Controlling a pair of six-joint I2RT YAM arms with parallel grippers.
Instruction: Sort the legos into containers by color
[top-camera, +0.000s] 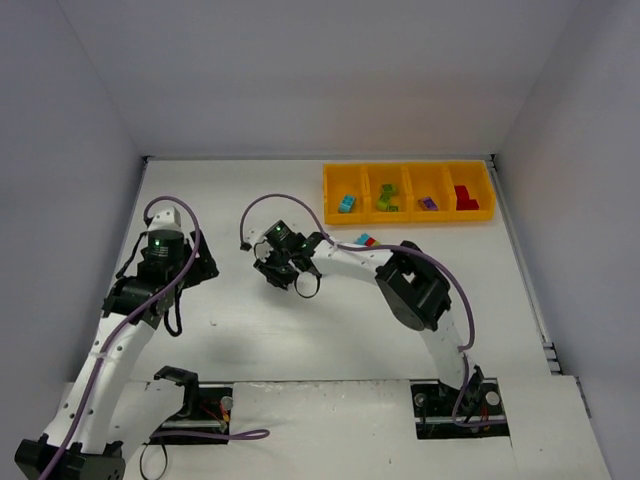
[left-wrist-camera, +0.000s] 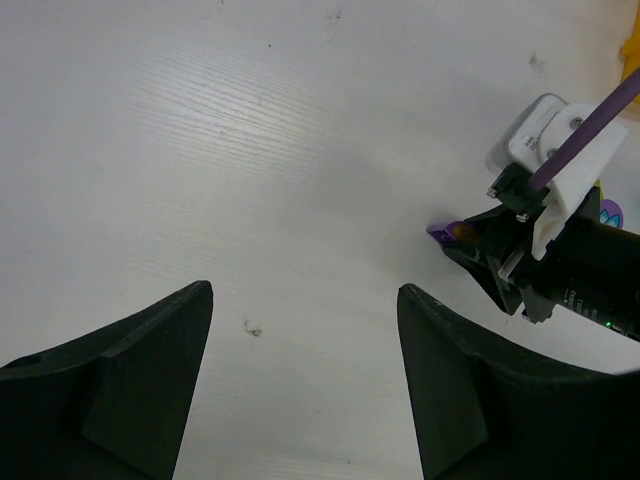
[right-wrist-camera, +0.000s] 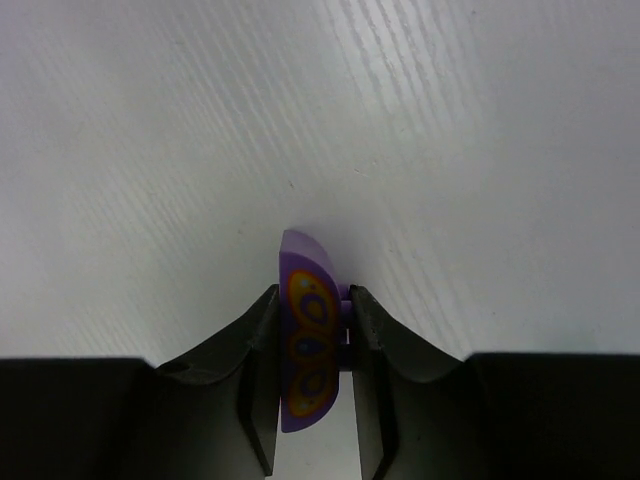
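My right gripper (right-wrist-camera: 312, 310) is shut on a purple lego piece (right-wrist-camera: 308, 340) with an orange and yellow pattern, held on edge just above the white table. In the top view this gripper (top-camera: 283, 262) is at the table's middle, left of the tray. In the left wrist view the purple piece (left-wrist-camera: 447, 232) shows at the right gripper's tip. My left gripper (left-wrist-camera: 305, 300) is open and empty over bare table; in the top view it (top-camera: 196, 262) is at the left. The orange-yellow tray (top-camera: 408, 172) holds a teal brick (top-camera: 346, 204), green bricks (top-camera: 386, 197), a purple brick (top-camera: 428, 203) and a red brick (top-camera: 465, 197), one colour per compartment.
A small teal and red cluster (top-camera: 365, 241) lies on the table just below the tray, beside my right forearm. Purple cables loop above both arms. Grey walls close in the table at left, back and right.
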